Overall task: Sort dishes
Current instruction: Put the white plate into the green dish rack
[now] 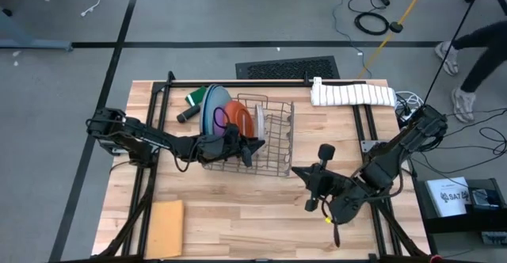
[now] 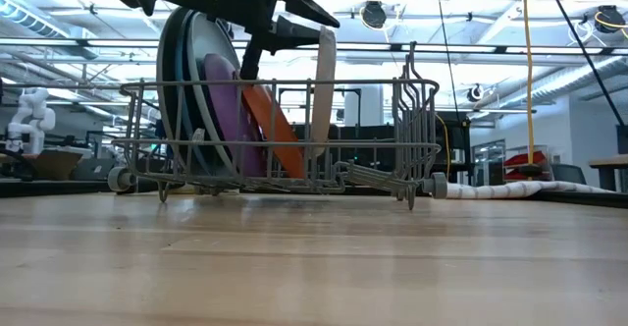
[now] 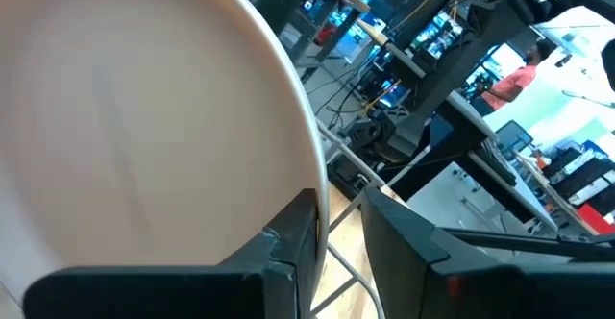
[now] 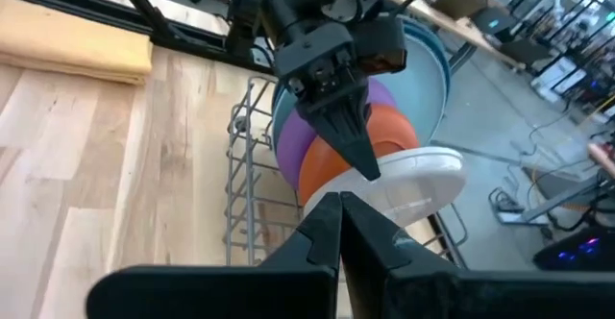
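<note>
A wire rack (image 1: 273, 148) stands mid-table with dishes on edge in its left half. The large bluish plates (image 2: 177, 71) are leftmost, then a purple plate (image 2: 221, 110), an orange plate (image 2: 275, 130) leaning on it, and a light grey plate (image 2: 324, 100) upright in the wires. My left gripper (image 3: 341, 252) is at the light grey plate's top rim (image 3: 322, 189), open by a narrow gap, with a finger on either side of the rim. My right gripper (image 4: 338, 213) hovers shut and empty above the table, right of the rack (image 1: 305, 173). My left gripper reaches level from the table's left over the light grey plate's top rim (image 3: 325, 204). The rim runs into the gap close along one finger (image 3: 293, 247); whether that finger touches it I cannot tell. The plate stands upright in the rack on its lower edge.
A rolled white towel (image 1: 352, 95) lies at the far right edge, a tan sheet (image 1: 165, 227) at the near left corner. A green object (image 1: 196, 97) and a black cylinder (image 1: 188, 114) lie left of the rack. A person's legs (image 1: 467, 57) show beyond the table.
</note>
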Controlling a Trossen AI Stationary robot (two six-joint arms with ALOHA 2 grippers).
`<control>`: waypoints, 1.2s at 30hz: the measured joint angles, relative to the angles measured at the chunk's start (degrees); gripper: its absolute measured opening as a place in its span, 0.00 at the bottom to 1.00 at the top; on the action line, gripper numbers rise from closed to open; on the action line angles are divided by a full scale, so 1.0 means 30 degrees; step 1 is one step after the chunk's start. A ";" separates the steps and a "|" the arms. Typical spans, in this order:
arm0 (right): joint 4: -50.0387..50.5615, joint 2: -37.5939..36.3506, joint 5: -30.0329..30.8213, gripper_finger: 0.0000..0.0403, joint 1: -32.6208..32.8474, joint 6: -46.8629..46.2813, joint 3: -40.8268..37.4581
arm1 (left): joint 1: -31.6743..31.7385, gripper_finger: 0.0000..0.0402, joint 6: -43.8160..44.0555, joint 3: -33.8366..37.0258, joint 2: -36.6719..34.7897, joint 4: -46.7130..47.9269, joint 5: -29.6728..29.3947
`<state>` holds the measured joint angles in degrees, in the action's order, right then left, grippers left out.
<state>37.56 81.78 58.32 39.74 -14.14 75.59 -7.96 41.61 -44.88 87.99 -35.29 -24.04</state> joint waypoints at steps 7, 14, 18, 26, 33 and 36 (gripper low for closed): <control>0.0009 0.0243 -0.1084 0.00 -0.0887 -0.0193 0.0000 | -0.0011 0.20 -0.0212 -0.0022 0.0000 0.0066 0.0048; 0.0005 0.0726 -0.1996 0.00 -0.1649 0.0051 0.0000 | -0.0011 0.07 -0.0705 -0.0036 0.0000 0.0080 0.0879; 0.0053 0.0758 -0.2134 0.00 -0.1904 0.0004 0.0000 | -0.0004 0.02 -0.1042 -0.0042 0.0000 0.0051 0.0929; 0.0060 0.0765 -0.2574 0.00 -0.1884 -0.0040 0.0000 | 0.0062 0.03 -0.1132 -0.0066 0.0000 0.0253 0.0957; 0.0075 0.0765 -0.2571 0.00 -0.1884 -0.0042 0.0000 | 0.0190 0.03 -0.1107 -0.0066 -0.0021 0.0372 0.1933; 0.0075 0.0765 -0.2571 0.00 -0.1884 -0.0040 0.0000 | 0.0273 0.03 -0.1028 -0.0066 -0.0359 0.0647 0.2117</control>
<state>37.78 84.07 50.61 34.09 -14.26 75.59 -7.14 38.53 -45.08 86.91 -33.35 -17.69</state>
